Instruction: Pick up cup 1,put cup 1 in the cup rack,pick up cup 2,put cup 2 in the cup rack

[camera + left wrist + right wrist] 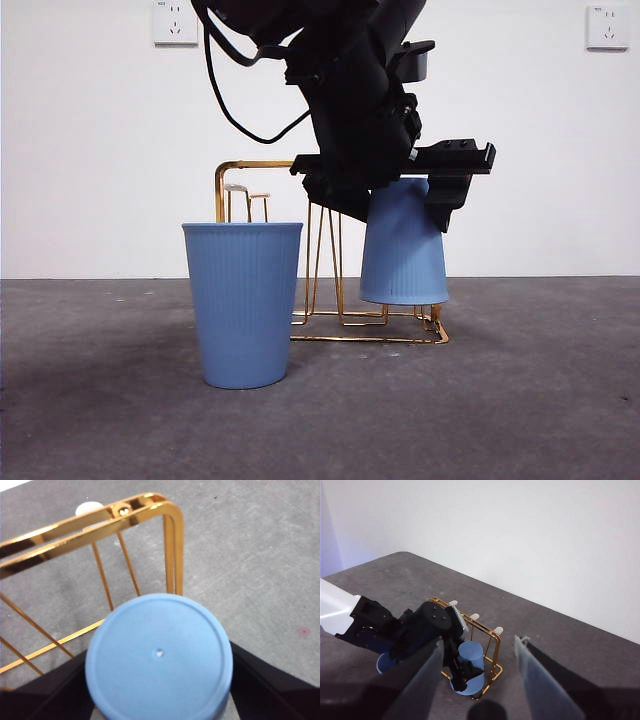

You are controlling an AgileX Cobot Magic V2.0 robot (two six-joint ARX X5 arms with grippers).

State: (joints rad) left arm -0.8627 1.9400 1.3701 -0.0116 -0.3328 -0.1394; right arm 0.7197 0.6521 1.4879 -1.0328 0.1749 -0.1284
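Front view: inverted cup [403, 245] on cup rack [330, 300]

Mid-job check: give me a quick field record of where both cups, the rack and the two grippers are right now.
inverted cup: upside down on the cup rack, between the left gripper's jaws
upright cup: standing on the table in front of the rack
cup rack: gold wire, upright
left gripper: at the inverted cup
right gripper: open, raised, holding nothing

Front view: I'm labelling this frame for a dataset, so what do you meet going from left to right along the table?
Upright blue cup → gold cup rack → upside-down blue cup, held over the rack's right end by the left gripper.
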